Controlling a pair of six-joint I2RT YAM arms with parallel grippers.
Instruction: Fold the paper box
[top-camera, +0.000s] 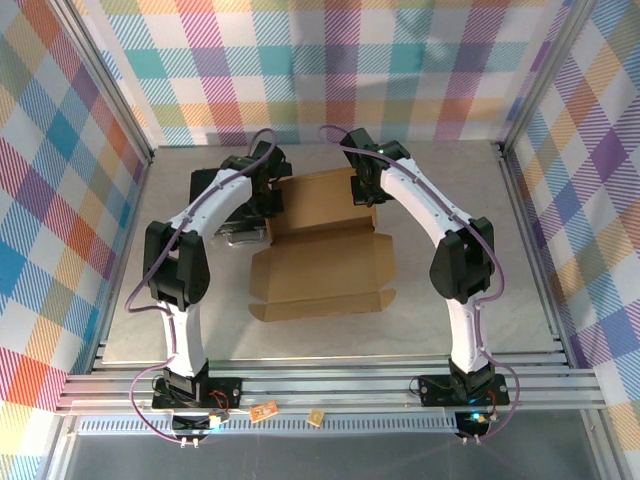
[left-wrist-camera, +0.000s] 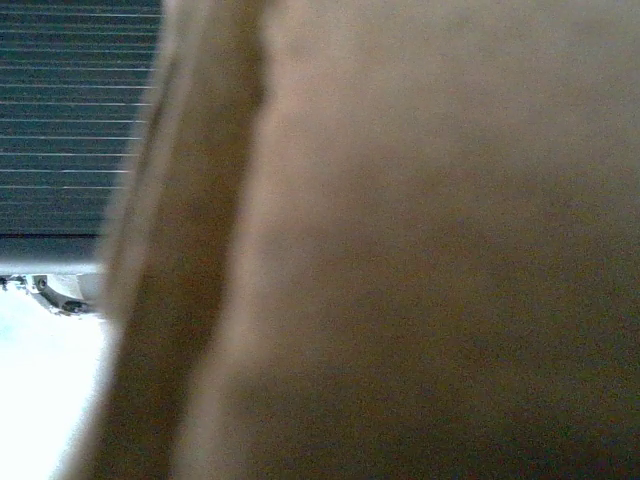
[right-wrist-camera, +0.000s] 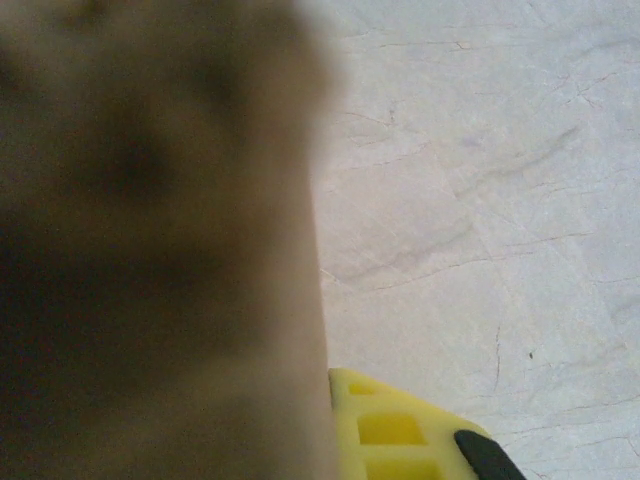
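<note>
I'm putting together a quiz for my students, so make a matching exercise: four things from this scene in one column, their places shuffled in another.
Things:
1. paper box
2. black case
3. left claw
4. right claw

Places:
A. at the box's far right edge
B. middle of the table
C. at the box's far left edge
D. lying beside the box, on its left

Pairs: 1-B, 2-D, 3-C, 4-A

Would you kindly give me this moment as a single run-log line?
paper box: far panel gripped, near half lying flat | left gripper: shut on far-left edge | right gripper: shut on far-right edge
</note>
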